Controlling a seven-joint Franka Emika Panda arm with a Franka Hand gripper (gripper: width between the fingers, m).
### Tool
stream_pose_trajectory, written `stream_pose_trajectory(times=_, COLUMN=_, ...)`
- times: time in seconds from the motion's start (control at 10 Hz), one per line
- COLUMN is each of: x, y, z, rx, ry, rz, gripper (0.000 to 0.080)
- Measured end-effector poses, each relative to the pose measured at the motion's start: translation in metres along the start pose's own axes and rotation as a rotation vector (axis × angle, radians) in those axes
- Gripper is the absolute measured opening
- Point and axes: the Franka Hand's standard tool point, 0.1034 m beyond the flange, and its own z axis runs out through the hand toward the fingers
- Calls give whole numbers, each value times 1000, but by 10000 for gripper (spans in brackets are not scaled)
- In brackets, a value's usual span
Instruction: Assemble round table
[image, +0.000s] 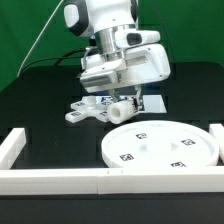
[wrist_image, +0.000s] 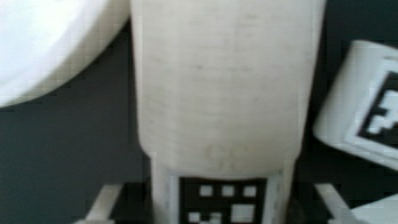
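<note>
White plastic forms your short, round leg (wrist_image: 214, 90), with a black-and-white tag (wrist_image: 222, 200) at one end. The gripper (image: 122, 103) is clenched around it, between the cross-shaped base (image: 88, 112) and the round disc (image: 160, 146). You see a black table (image: 40, 95), edged by a white rail (image: 60, 182), before a green backdrop (image: 20, 30). Count one leg, one base, one disc.

White border rail (image: 60, 182) along near edge of black table (image: 40, 110); green backdrop (image: 25, 30) behind.
</note>
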Motion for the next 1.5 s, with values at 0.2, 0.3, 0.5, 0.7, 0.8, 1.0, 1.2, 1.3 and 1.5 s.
stream_pose_trajectory(times=0.2, x=0, y=2, z=3, rx=13, ry=6, rz=11, gripper=314)
stream_pose_trajectory(times=0.3, x=0, y=5, z=5, rx=11, ry=8, rz=10, gripper=314)
stream_pose_trajectory(times=0.5, x=-2, y=7, z=5, rx=7, ry=6, rz=10, gripper=314)
stream_pose_trajectory(times=0.7, x=-2, y=6, z=5, rx=7, ry=6, rz=11, gripper=408)
stream_pose_trajectory(times=0.8, x=-2, y=6, z=5, rx=7, ry=6, rz=11, gripper=539)
stream_pose_trajectory(times=1.0, x=-2, y=6, z=5, rx=7, ry=6, rz=11, gripper=626)
stream_pose_trajectory(times=1.2, x=-2, y=7, z=5, rx=7, ry=5, rz=18, gripper=642)
stream_pose_trajectory(times=1.3, x=-4, y=10, z=-1, rx=2, ry=-6, rz=30, gripper=649)
stream_pose_trajectory(times=1.5, x=-10, y=20, z=-20, rx=-12, ry=-41, rz=64, gripper=649)
